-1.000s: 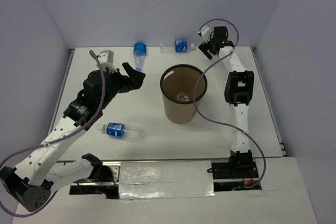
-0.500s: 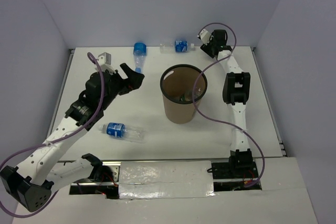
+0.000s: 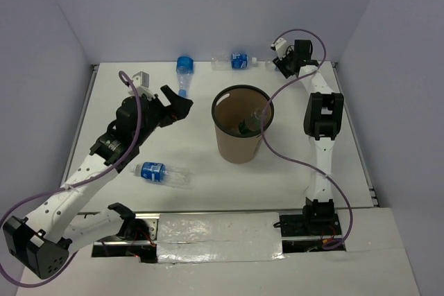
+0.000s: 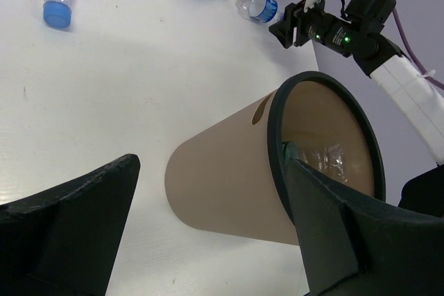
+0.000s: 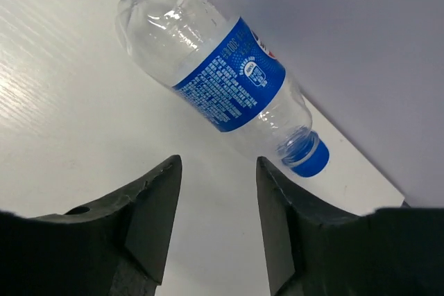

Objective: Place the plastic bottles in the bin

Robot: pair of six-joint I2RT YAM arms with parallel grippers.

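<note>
Blue-labelled bottles [image 3: 182,73] [image 3: 236,61] [image 3: 164,173] [image 5: 229,84], I count 4, lie on the bench [image 3: 229,185]; 1 more bottle [image 3: 248,126] sits inside the bin [image 3: 239,147]. Left jaws and right jaws gape empty, the right just short of 1 back-wall bottle.

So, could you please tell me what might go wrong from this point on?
The clear blue-labelled plastic bottle lies close beside the back wall, so the open right gripper may strike the wall or roll the bottle away. The right arm's purple cable hangs by the rim of the brown cylindrical bin and might snag or tip it.
</note>
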